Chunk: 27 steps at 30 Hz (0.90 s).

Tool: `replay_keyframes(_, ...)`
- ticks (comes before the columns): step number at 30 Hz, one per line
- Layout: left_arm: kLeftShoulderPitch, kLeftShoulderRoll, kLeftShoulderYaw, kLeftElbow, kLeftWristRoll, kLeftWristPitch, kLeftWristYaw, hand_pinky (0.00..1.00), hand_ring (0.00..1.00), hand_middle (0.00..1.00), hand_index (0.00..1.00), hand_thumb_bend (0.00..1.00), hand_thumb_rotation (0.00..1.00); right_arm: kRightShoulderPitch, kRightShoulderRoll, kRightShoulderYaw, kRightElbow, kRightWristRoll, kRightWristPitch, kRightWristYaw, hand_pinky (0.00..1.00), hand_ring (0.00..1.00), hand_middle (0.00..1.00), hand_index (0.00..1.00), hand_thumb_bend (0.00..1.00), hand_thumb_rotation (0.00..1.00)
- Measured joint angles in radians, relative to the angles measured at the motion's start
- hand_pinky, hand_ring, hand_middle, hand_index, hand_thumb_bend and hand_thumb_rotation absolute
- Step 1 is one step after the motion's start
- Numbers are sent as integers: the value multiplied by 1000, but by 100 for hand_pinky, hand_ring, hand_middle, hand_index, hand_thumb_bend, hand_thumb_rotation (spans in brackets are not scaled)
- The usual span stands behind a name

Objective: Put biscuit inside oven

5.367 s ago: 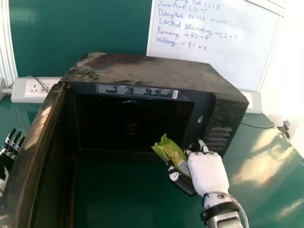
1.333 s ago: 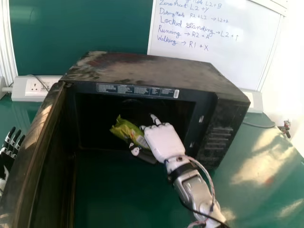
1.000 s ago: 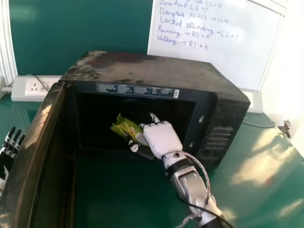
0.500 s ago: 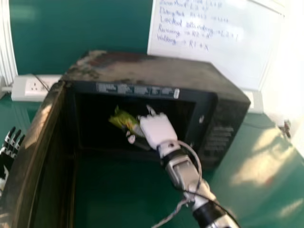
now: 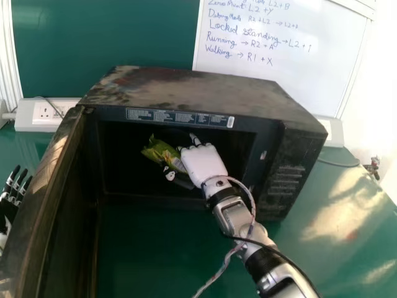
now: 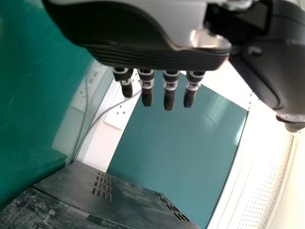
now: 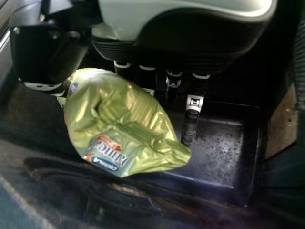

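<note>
The right hand (image 5: 205, 164) pinches the biscuit packet (image 5: 160, 152) at its thumb side, likely so it leads inward. Around them is the oven (image 5: 192, 93); leftward, its door (image 5: 49, 180) stands wide, giving the arm room. Beyond waits the left hand (image 5: 13, 189), fingers straight.

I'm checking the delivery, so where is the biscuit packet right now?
In the head view, the green biscuit packet is at the oven's opening, left of centre, held in the right robot hand.
</note>
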Motion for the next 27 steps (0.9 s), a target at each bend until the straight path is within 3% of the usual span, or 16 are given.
replay_keyframes(6, 0, -1, 0, -3, 0, 0, 2, 66, 72, 79, 88, 14, 0, -39, 29, 30, 112, 10, -27, -63, 49, 49, 46, 53, 52, 0)
replay_keyframes(13, 4, -6, -1, -13, 0, 3, 17, 67, 71, 78, 88, 14, 0, -71, 45, 55, 194, 36, -61, -144, 52, 54, 48, 51, 53, 0)
replay_keyframes(15, 4, -6, -1, -14, 0, 4, 17, 72, 72, 78, 88, 14, 0, -80, 47, 60, 210, 40, -67, -158, 52, 54, 48, 51, 53, 0)
replay_keyframes(24, 4, -6, -1, -15, 0, 4, 16, 69, 72, 78, 88, 14, 0, -105, 53, 82, 281, 58, -102, -207, 52, 53, 47, 52, 53, 0)
replay_keyframes(27, 5, -6, -1, -16, 0, 4, 16, 74, 74, 79, 89, 14, 0, -109, 55, 85, 302, 72, -116, -229, 53, 53, 47, 52, 52, 0)
